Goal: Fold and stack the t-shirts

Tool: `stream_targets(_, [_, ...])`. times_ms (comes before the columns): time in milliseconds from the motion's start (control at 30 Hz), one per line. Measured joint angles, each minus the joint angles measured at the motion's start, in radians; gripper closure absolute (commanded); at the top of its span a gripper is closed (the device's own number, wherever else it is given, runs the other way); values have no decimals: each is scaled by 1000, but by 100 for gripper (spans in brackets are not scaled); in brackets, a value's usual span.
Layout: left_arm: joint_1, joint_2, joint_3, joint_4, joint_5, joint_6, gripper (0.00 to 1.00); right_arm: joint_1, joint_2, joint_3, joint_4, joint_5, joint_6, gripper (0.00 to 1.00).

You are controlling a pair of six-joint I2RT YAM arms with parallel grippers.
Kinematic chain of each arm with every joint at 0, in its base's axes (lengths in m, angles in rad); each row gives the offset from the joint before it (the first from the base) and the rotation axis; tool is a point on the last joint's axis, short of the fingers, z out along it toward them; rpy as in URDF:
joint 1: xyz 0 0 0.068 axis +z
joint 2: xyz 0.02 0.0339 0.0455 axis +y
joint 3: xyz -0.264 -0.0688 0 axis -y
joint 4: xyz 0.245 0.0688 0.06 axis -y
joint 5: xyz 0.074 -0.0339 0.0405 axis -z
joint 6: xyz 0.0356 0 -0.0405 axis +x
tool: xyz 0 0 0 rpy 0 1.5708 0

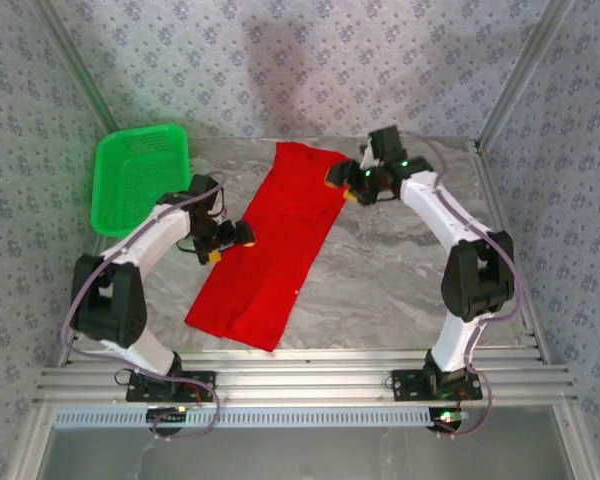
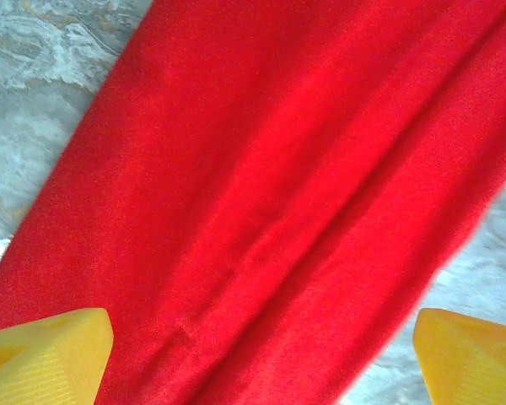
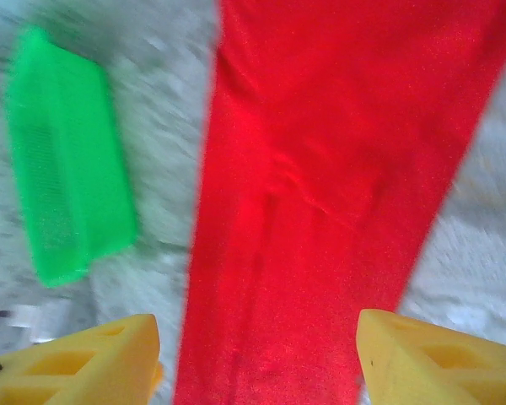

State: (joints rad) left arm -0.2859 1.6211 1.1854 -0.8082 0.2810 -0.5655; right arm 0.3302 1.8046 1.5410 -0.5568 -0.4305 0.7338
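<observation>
The red t-shirt [image 1: 280, 240] lay folded in a long strip mid-bench [image 1: 380, 270], with the green mesh basket [image 1: 140, 175] to its left. The left claw [image 1: 235, 240] hovered wide open at its left edge; the right claw [image 1: 345, 180] gaped empty near its far end.

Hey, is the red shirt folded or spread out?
Partly folded: the red shirt lies as a long narrow strip, no sleeves sticking out, creases running lengthwise.

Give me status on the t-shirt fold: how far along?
Partway: the red t-shirt lies flat as a long narrow strip, sides apparently folded in. In hand: nothing; left tool over its left edge and right tool at its far end both stand open. Left: cross folds, then stacking.
</observation>
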Motion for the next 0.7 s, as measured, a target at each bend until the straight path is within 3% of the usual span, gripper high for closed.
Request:
stream_targets(133, [0,76,5,-1,-44,46,10,61,92,-72,22,49,52,43])
stream_targets(333, [5,86,-52,24,-91,87,13,114,236,-31,60,119,133,58])
stream_targets(700, [16,65,-200,97,-69,64,15,117,399,124,35,218,207,62])
